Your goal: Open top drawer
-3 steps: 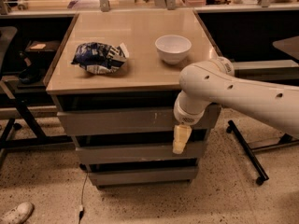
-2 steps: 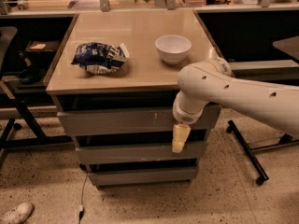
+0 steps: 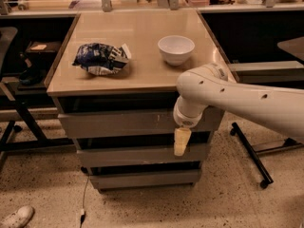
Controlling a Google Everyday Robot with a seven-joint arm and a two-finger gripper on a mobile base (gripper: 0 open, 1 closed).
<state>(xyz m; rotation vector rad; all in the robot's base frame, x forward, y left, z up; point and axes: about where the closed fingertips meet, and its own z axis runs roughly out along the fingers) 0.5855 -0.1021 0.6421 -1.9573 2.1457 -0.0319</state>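
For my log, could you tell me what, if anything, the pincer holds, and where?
Nothing visible: the pincer hangs at the lower edge of the top drawer.

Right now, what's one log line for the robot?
gripper: hangs down before drawer fronts | top drawer: looks shut | bowl, bag: on tabletop

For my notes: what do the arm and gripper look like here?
The arm is a thick, smooth white tube with a rounded joint and a few small dark dots. The gripper, below a ringed white collar, is pale yellow and tapered; it hangs at the top drawer's lower edge, right of centre. No cables or lettering show.
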